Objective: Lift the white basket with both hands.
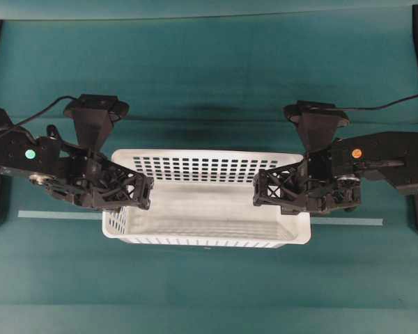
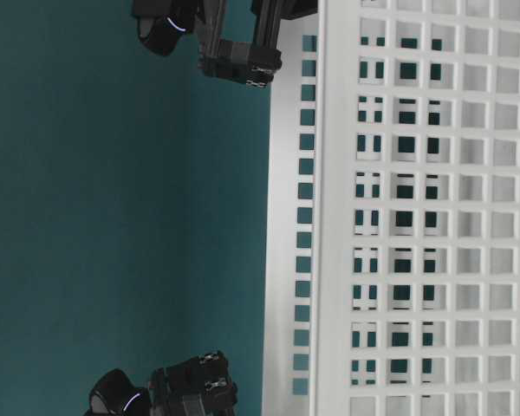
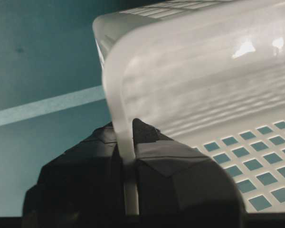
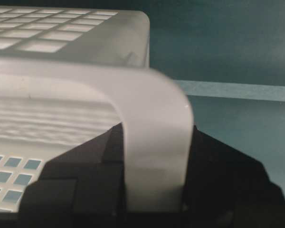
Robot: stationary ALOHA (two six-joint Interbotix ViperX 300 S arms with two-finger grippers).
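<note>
Two grips on: we see the left gripper point(image 1: 145, 193) clamped on the white basket point(image 1: 205, 202)'s left rim, the right gripper point(image 1: 261, 189) pinching its right rim.

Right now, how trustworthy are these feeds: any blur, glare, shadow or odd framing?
Overhead: sharp, soft shadow beyond the white basket. Table-level: picture turned sideways, basket wall fills its right side. Left wrist: close rim blurred, glare spots on the wall, left gripper dark. Right wrist: rim blurred, right gripper in shadow.
</note>
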